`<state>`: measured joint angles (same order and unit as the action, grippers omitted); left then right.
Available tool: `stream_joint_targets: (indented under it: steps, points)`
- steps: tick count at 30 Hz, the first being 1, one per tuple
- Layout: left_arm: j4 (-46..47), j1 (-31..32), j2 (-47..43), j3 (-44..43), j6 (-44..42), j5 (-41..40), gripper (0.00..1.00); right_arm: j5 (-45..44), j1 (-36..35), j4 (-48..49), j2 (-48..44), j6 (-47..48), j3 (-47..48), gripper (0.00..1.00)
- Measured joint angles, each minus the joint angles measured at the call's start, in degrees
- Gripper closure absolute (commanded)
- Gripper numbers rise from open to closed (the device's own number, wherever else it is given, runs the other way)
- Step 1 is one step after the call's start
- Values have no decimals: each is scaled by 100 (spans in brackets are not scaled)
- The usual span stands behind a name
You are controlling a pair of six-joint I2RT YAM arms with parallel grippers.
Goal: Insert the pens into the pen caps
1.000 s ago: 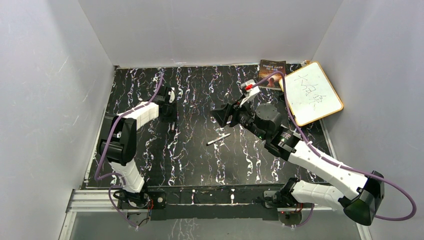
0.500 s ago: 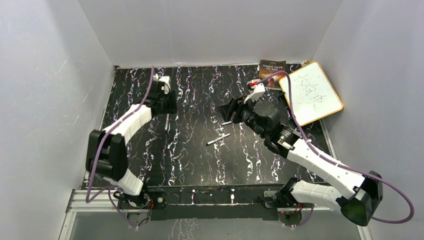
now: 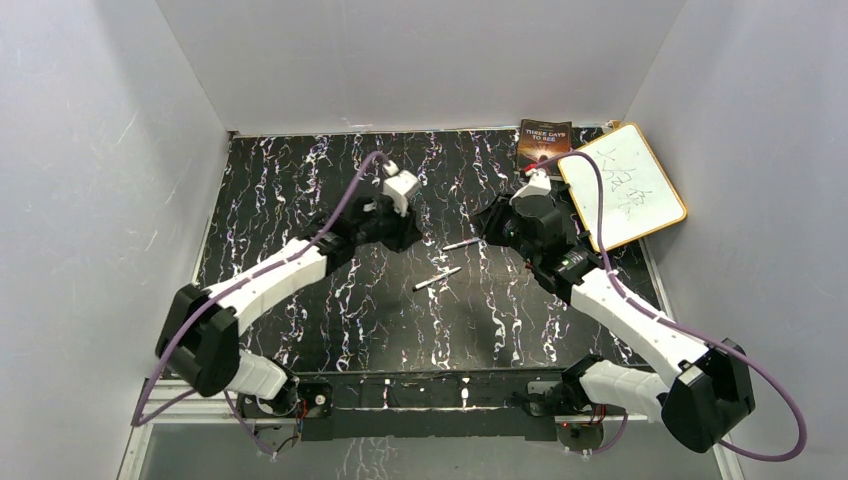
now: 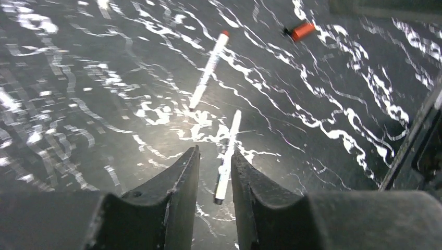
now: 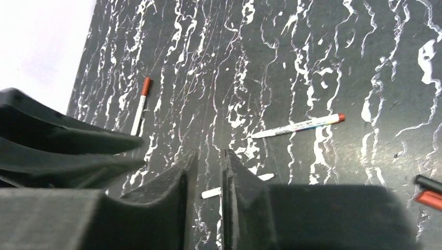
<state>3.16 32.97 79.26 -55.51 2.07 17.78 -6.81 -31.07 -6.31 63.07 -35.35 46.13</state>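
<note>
Two uncapped white pens lie mid-table: one (image 3: 460,244) just in front of my right gripper (image 3: 497,226), one (image 3: 437,278) nearer the front. In the right wrist view a pen (image 5: 297,126) with a red tip lies ahead, another (image 5: 237,187) lies under the fingers, and a pen with a reddish-brown cap (image 5: 139,107) lies far left. My right gripper (image 5: 206,158) is slightly open and empty. My left gripper (image 4: 215,153) is slightly open and empty above a pen (image 4: 228,156); beyond it lie a red-tipped pen (image 4: 208,67) and a red cap (image 4: 301,31).
A whiteboard (image 3: 625,185) and a book (image 3: 543,140) lean at the back right corner. A black cap (image 5: 428,182) and a red cap (image 5: 430,199) lie at the right wrist view's lower right edge. Grey walls enclose the black marbled table (image 3: 300,190).
My left arm swung from the table's left side to the centre, leaving a capped pen behind. My right gripper pulled back to the right, and the pen at its fingers now lies on the table.
</note>
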Motion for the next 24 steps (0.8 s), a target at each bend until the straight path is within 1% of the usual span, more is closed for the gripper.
stream_joint_targets:
  steps: [1,2,3,4,6,11,16,20,24]
  points:
    - [79,168,175,0,-55,52,64,13,11,-2,-28,-26,0,51]
    - [122,267,304,2,-96,90,57,20,31,-9,-68,-61,0,45]
    - [155,356,457,4,-129,120,50,28,59,-13,-118,-61,-4,42]
    - [170,439,654,7,-179,157,47,33,94,-17,-175,-70,-9,41]
    - [181,492,861,11,-295,197,44,31,166,-28,-289,-68,-22,41]
    - [243,608,1228,13,-492,219,43,61,404,-59,-529,-72,-157,41]
    - [352,708,1504,13,-616,221,43,181,557,-83,-549,-85,-396,42]
    - [369,791,1613,42,-682,208,50,280,627,-118,-525,-109,-479,43]
    - [404,935,1663,114,-741,107,53,380,688,-111,-522,-138,-481,43]
